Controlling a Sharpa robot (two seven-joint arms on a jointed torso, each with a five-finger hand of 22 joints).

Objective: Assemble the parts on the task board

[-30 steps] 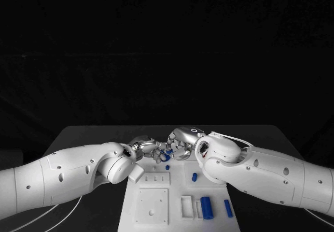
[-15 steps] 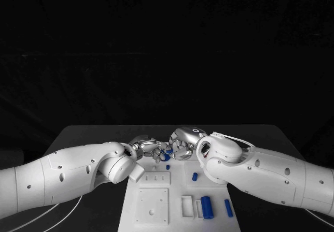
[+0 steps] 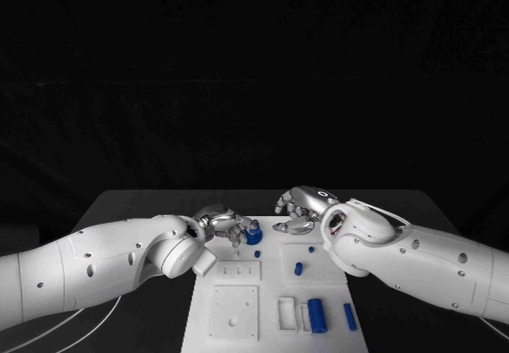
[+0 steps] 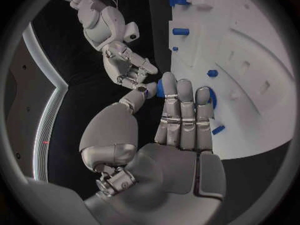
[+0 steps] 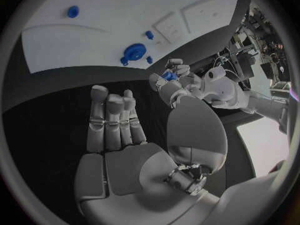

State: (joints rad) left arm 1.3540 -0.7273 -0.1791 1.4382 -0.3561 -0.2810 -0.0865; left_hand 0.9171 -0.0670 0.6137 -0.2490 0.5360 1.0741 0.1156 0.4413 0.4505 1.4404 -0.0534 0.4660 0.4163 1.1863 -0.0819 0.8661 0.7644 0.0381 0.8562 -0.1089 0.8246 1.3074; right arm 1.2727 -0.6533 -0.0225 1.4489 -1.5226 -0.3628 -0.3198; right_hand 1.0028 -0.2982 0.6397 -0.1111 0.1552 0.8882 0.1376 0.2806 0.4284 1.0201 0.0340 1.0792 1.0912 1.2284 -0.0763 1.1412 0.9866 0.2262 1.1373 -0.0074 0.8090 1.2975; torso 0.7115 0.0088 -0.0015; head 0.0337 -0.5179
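The task board [image 3: 278,294], a white plate, was seen lying on the black tabletop [image 3: 138,206] between the two arms. A small blue part [image 3: 252,234] was pinched in the fingers [image 3: 235,226] of the left hand [image 3: 223,223], held over the far end of the board; in the right wrist view the same piece was seen clamped at that hand's fingertips. The right hand [image 3: 301,209] was held just beside it, empty, with its fingers loosely apart. Other blue parts were seen on the board: a large cylinder [image 3: 316,315], a slim rod [image 3: 349,316] and a short peg [image 3: 298,268]. It was judged that the pinched part could slip or tilt, since so little of it was gripped, and that it could then be set crooked in its seat.
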